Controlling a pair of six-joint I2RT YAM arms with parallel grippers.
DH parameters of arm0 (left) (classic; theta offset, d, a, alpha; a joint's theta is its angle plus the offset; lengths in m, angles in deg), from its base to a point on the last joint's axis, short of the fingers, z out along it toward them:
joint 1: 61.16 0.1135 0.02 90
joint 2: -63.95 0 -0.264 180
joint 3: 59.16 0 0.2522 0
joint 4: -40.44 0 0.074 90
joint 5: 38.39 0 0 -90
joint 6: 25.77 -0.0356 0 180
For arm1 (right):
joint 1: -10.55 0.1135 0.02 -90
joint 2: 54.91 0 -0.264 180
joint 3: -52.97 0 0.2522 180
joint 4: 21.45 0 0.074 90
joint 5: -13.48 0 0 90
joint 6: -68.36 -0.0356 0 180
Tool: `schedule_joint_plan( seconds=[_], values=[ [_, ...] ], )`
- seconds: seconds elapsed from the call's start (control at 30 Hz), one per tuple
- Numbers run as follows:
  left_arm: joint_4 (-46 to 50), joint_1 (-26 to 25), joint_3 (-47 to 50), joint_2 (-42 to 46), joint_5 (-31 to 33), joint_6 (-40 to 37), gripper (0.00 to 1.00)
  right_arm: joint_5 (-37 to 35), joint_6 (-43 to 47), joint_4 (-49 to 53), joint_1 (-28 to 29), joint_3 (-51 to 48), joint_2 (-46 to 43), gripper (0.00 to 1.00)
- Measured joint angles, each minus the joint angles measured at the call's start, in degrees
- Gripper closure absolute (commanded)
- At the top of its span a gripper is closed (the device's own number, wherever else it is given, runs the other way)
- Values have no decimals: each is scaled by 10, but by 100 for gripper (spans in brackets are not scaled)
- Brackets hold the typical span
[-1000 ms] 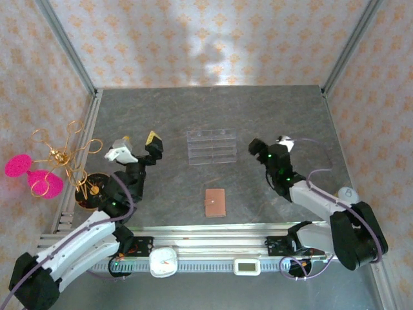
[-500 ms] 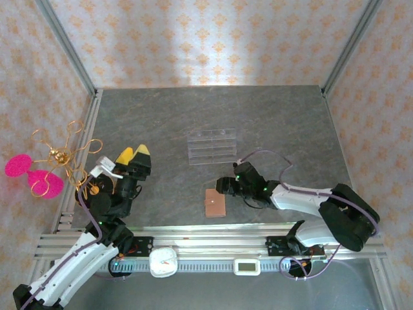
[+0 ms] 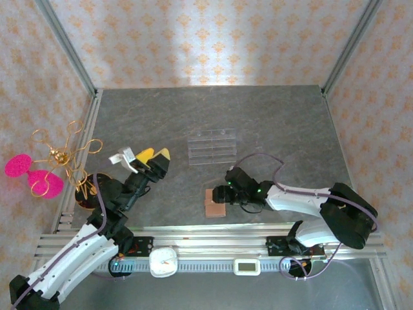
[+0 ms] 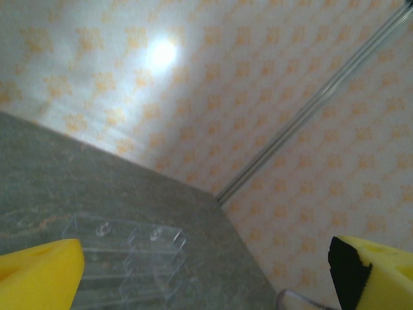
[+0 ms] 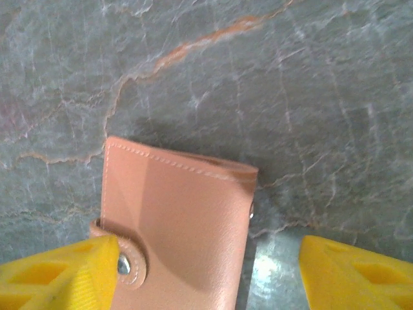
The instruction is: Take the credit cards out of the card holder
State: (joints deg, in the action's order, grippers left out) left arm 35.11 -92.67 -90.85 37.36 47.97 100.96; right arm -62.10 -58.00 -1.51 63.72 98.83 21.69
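The yellow fingers (image 5: 58, 274) of the right gripper (image 5: 206, 274) are spread apart and released, one on each side of the card holder (image 5: 181, 219). One finger is seen over the closing tab (image 5: 126, 261), though whether it touches cannot be told. The other is set clear of the holder's edge, with bare surface between. The left gripper (image 4: 210, 274) is likewise opened wide, with nothing between its fingers, and is raised over the left part of the table (image 3: 284, 123).

The papered walls (image 3: 213, 39) close the table in on three sides, and much of the grey veined top is left free, above all at the back and right. A metal rail (image 3: 213, 232) runs along the near edge. The clear acrylic rack (image 3: 211, 146) is placed near the middle, well apart from the holder. A gold wire ornament (image 3: 58, 155) with pink pieces is set at the left edge.

The card holder lies flat and closed, close to the near edge in the middle, with its tab fastened by a small snap (image 5: 122, 263).

No writing is seen on the leather. The faces of the white dial (image 3: 163, 261) and the small display (image 3: 246, 266) on the rail are too small to be read.

The holder's inside is hidden by its cover. Its lower edge is cut off in the right wrist view, and part of it is covered by the gripper in the top view.
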Motion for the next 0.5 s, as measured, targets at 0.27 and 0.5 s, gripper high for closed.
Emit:
schedule_joint_plan(
  seconds=[0.27,0.5],
  values=[
    [66,0,-60,-51,-16,-7,1,-102,-51,103,99,74,6,0],
    [83,0,-61,-55,-17,-12,1,-141,-65,134,148,113,94,0]
  ],
)
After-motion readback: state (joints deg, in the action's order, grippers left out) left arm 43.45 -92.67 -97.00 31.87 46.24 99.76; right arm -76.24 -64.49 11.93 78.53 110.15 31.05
